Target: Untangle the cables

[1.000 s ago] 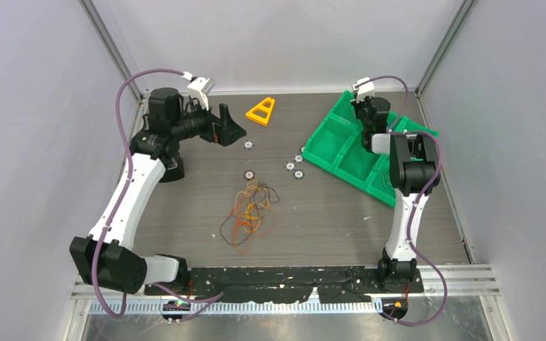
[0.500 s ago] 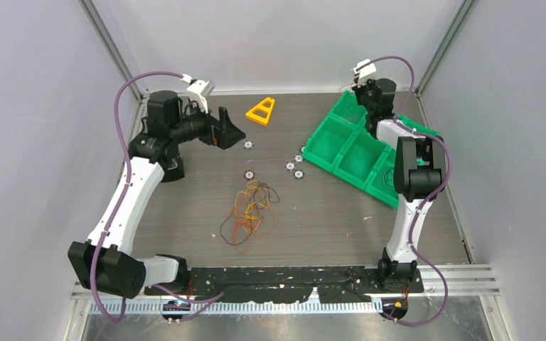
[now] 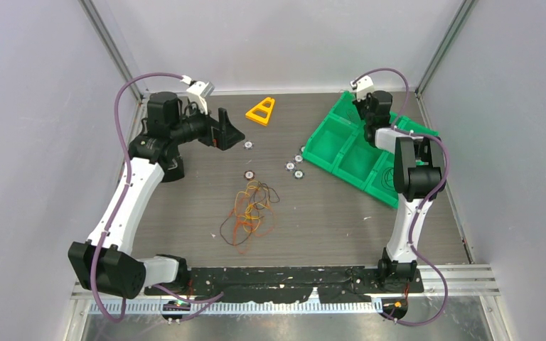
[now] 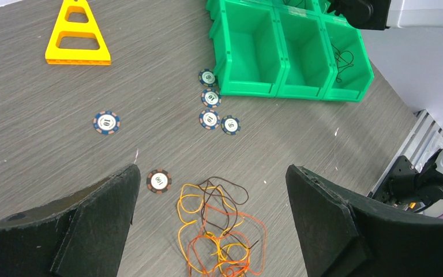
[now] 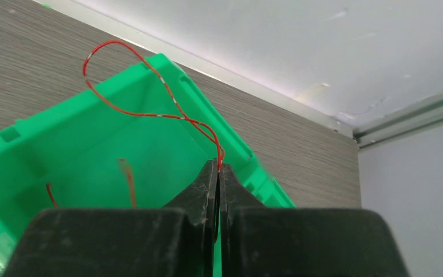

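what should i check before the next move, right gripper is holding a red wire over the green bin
1. Right gripper shut on the thin red wire: ok.
2. Red wire's loop inside the rim of the green plastic bin: cannot tell; in the wrist view it arches past the rim.
3. Left gripper open: ok.
4. Left gripper apart from the tangle of thin orange, yellow and brown wires: ok.
5. Nearest round poker chip apart from the tangle: ok.

Robot lab test cell, white panel walls (image 3: 291, 42), aluminium frame posts (image 3: 111, 50), wood-grain table (image 3: 327, 213).
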